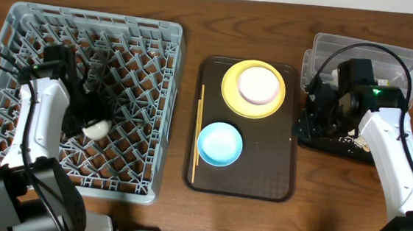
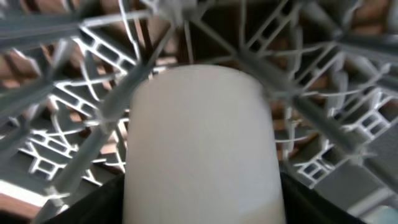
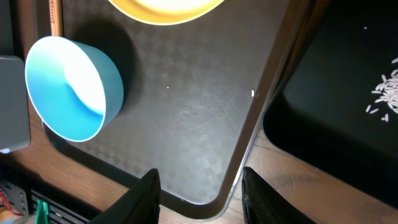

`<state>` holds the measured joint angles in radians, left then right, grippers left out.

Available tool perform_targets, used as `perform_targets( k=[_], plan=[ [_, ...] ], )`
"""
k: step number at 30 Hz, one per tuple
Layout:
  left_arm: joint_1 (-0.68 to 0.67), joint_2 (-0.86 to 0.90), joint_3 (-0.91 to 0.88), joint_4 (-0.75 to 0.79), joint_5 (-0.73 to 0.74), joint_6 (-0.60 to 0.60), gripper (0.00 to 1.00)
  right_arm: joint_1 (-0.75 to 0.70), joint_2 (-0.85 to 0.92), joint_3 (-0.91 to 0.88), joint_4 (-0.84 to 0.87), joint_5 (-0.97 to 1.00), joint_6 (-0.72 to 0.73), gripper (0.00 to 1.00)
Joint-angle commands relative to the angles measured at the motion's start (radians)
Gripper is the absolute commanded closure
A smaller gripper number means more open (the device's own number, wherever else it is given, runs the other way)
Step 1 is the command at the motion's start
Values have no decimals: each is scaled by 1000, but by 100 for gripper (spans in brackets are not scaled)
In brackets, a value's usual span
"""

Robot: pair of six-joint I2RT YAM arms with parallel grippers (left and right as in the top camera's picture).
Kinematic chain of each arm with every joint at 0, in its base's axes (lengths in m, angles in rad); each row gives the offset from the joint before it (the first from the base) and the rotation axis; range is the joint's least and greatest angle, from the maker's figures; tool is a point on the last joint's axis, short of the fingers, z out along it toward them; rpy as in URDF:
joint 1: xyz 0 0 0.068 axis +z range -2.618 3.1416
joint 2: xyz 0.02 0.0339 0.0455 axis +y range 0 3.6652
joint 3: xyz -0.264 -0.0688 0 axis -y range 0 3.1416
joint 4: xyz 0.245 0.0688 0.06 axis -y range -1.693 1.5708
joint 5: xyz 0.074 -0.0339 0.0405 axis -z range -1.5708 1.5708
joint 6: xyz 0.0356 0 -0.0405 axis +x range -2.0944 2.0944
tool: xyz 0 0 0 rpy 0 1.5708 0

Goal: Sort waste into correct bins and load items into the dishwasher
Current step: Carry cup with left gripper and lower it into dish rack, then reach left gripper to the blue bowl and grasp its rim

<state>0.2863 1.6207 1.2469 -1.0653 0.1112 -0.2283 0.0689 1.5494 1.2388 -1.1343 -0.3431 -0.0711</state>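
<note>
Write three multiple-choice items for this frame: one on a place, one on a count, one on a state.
1. Where does the white bowl sit?
A. in the clear tub
B. on the yellow plate
C. in the black tray

2. How many bowls stand on the brown tray?
A. one
B. two
C. three

3. The right gripper is:
A. open and empty
B. shut on a tissue
C. shut on chopsticks

Answers:
1 B: the overhead view shows it resting on the plate.
2 B: the white bowl and the light blue bowl.
3 A: its fingers stand apart with only the tray below.
</note>
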Motion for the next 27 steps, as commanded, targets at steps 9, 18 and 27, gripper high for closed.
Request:
perform_targets(
  k=[9, 18, 27],
  plan=[
    [5, -89, 135, -30, -13, -2, 14, -13, -14, 7, -10, 3, -17, 60],
    [-89, -89, 132, -101, 117, 0, 13, -13, -14, 7, -8, 5, -16, 59],
    [-440, -89, 127, -75, 114, 26, 12, -19, -14, 7, -75, 349, 172, 31]
  ],
)
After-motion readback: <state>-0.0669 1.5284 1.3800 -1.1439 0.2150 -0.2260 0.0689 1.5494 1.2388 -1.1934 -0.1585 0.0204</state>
